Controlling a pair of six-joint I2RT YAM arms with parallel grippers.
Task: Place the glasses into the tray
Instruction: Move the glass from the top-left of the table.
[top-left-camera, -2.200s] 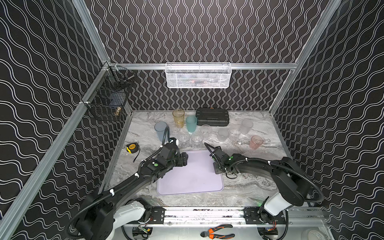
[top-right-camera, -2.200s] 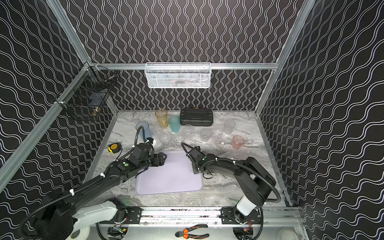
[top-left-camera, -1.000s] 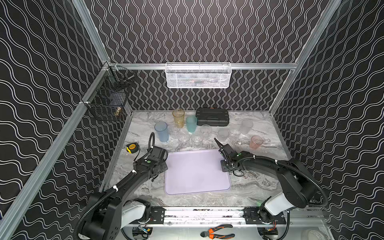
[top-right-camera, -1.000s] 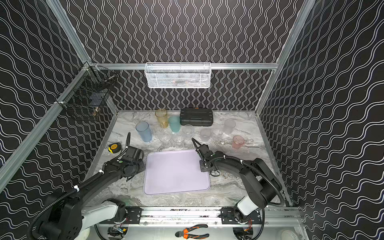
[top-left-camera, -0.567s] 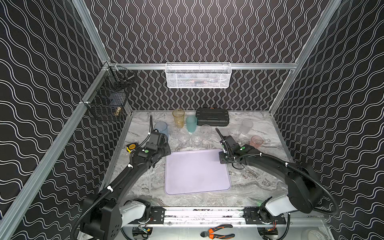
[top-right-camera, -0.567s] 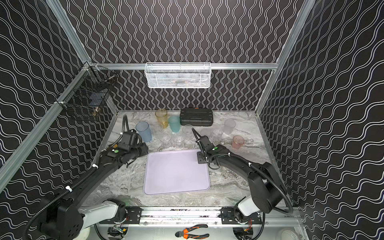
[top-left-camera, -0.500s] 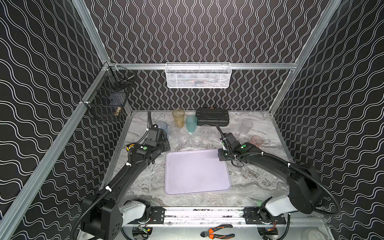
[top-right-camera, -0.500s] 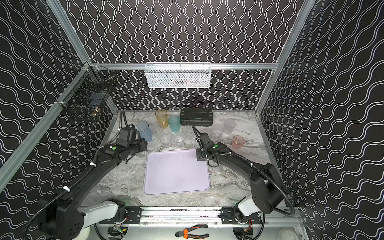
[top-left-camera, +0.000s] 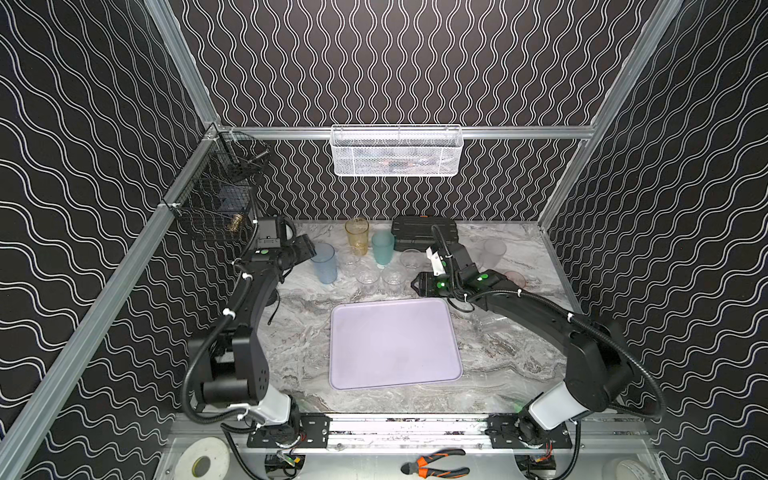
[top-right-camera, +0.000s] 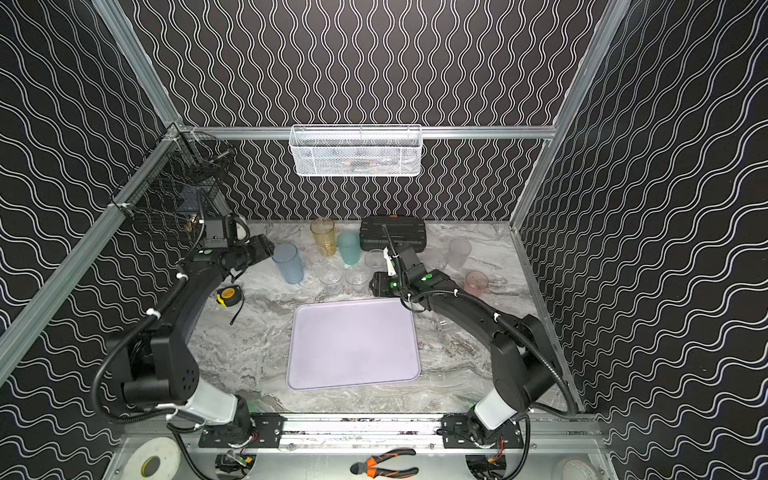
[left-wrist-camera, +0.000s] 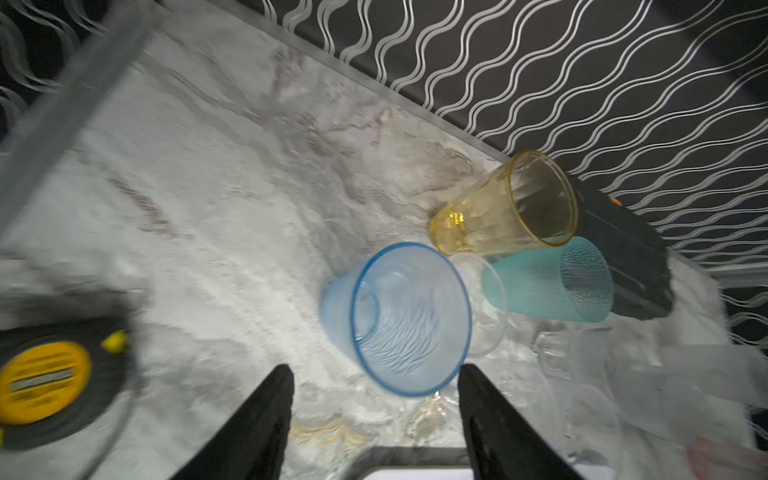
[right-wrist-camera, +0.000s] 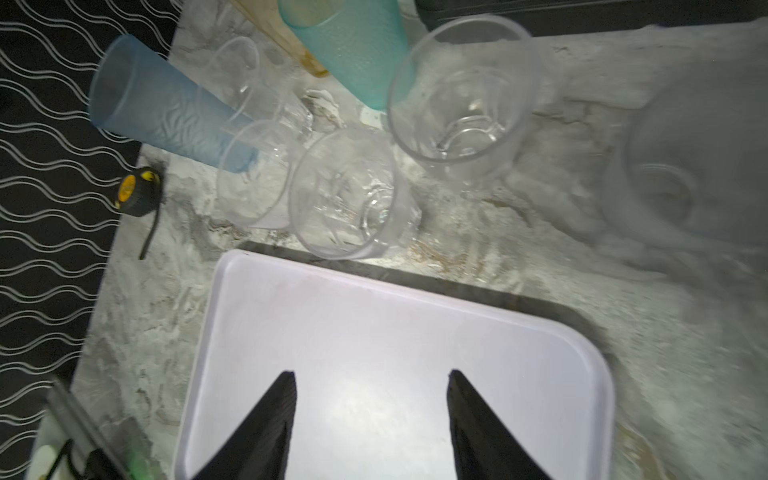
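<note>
Smooth lilac tray (top-left-camera: 395, 340) w/ rounded corners; blue glass (top-left-camera: 324, 266) wavy-ribbed.

The right gripper (right-wrist-camera: 370, 374) hangs spread and empty over a flat pale lilac plastic tray (right-wrist-camera: 415, 316). Just past its rim stand small clear plastic tumblers (right-wrist-camera: 345, 195) (a tall blue tumbler (right-wrist-camera: 166, 112) and a teal tumbler (right-wrist-camera: 357, 45) beyond), with a yellow-black tape measure (right-wrist-camera: 137, 191) nearby.

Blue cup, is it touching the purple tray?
Apart. In a top view the blue glass stands upright on the table, and bare tabletop shows between its base and the nearest corner of the tray.
</note>
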